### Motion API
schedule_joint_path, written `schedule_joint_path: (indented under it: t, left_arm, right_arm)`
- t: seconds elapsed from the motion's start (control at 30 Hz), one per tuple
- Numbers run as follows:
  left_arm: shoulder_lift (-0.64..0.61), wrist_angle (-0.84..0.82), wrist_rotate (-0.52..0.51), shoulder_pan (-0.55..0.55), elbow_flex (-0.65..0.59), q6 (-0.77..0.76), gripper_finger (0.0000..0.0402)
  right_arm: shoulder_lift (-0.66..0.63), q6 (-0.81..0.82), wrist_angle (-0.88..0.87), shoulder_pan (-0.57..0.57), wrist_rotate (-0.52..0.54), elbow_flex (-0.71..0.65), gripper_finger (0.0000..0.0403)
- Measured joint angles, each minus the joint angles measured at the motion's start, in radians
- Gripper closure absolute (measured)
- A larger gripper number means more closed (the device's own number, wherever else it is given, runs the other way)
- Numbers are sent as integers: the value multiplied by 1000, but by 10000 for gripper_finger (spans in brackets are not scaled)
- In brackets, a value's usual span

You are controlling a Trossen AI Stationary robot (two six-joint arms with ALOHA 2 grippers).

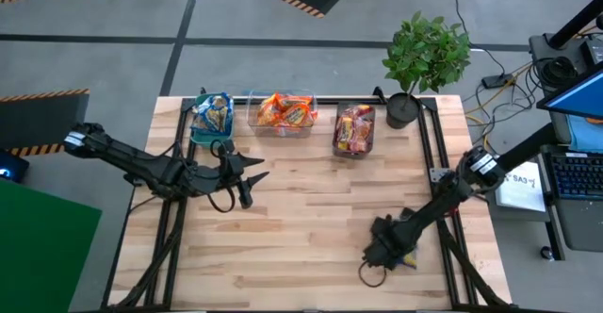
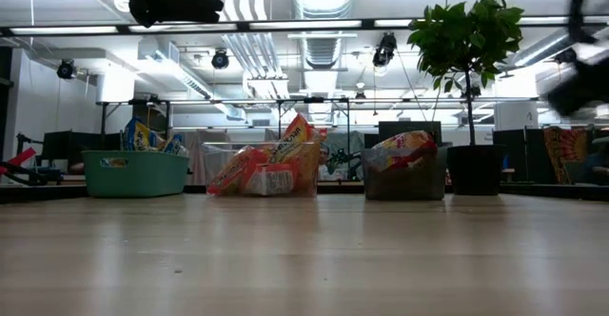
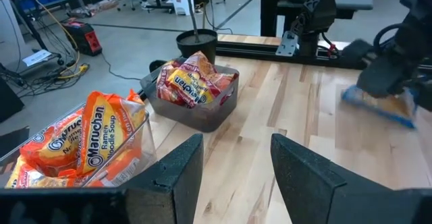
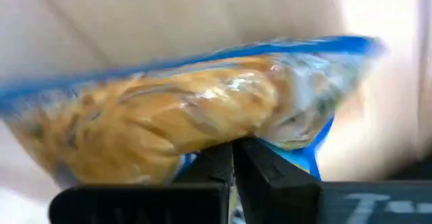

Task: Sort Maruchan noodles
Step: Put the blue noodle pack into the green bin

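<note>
R pincer (image 4: 233, 158) clamped on blue packet (image 4: 189, 119) at counter (image 1: 311, 219) edge – prob. for teal bin (image 1: 209, 124). L pincer (image 3: 233, 173) open, empty – waiting near bins.

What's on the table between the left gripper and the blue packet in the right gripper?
Nothing. In the high view, only bare wood runs from the open left gripper to the right gripper, shut on the blue packet. The left wrist view agrees.
</note>
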Motion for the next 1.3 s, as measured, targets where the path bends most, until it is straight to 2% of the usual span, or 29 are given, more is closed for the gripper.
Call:
schedule_joint_path:
  t: [0.1, 0.17, 0.23, 0.3, 0.53, 0.6, 0.7, 0.83, 1.0, 1.3]
  left_arm:
    - [0, 3, 0, 0, 0, 0, 245]
    - [0, 8, 0, 0, 0, 0, 244]
    - [0, 14, 0, 0, 0, 1, 245]
    - [0, 13, 0, 0, 0, 1, 244]
    - [3, 14, 5, 0, 0, 0, 244]
    - [6, 16, 66, 0, 0, -3, 245]
    - [11, 24, 221, 0, 0, 3, 245]
    - [22, 55, 363, -1, 0, 7, 245]
    - [38, 86, 374, 0, 0, 30, 245]
    - [44, 99, 374, 0, 12, 32, 245]
  right_arm:
    - [0, -18, 145, -38, 251, 58, 394]
    - [0, -102, 246, -67, 400, 116, 394]
    - [0, -219, 295, -94, 479, 185, 394]
    - [0, -327, 316, -115, 513, 254, 394]
    - [0, -617, 312, -130, 472, 427, 394]
    - [0, -655, 314, -112, 459, 444, 394]
    - [0, -696, 319, -83, 456, 438, 394]
    - [0, -711, 342, -49, 464, 392, 394]
    - [-18, -740, 463, -25, 464, 302, 394]
    - [-147, -894, 764, -62, 468, 76, 394]
